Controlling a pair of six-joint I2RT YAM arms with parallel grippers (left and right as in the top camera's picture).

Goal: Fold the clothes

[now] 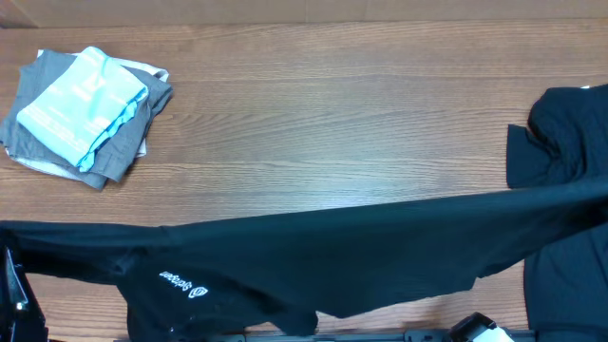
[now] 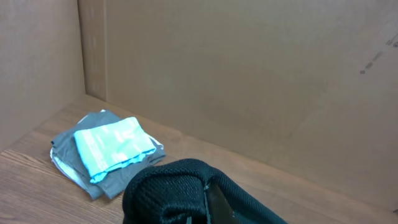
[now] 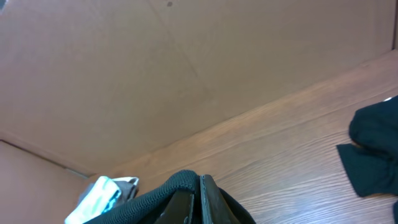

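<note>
Overhead, a black cotton T-shirt (image 1: pixel 313 256) with a small line of white lettering (image 1: pixel 182 282) is stretched in a long band along the near edge of the brown wood-grain worktop (image 1: pixel 332 114), running from the left edge to the right edge. At the right edge lies a rumpled heap of black clothes (image 1: pixel 565 133). A folded stack of grey and pale turquoise garments (image 1: pixel 81 114) sits in the far left corner.

Each wrist view shows black fabric bunched over its fingers: the left gripper (image 2: pixel 205 190) and the right gripper (image 3: pixel 200 186) are both pressed together, pinching the T-shirt.
</note>
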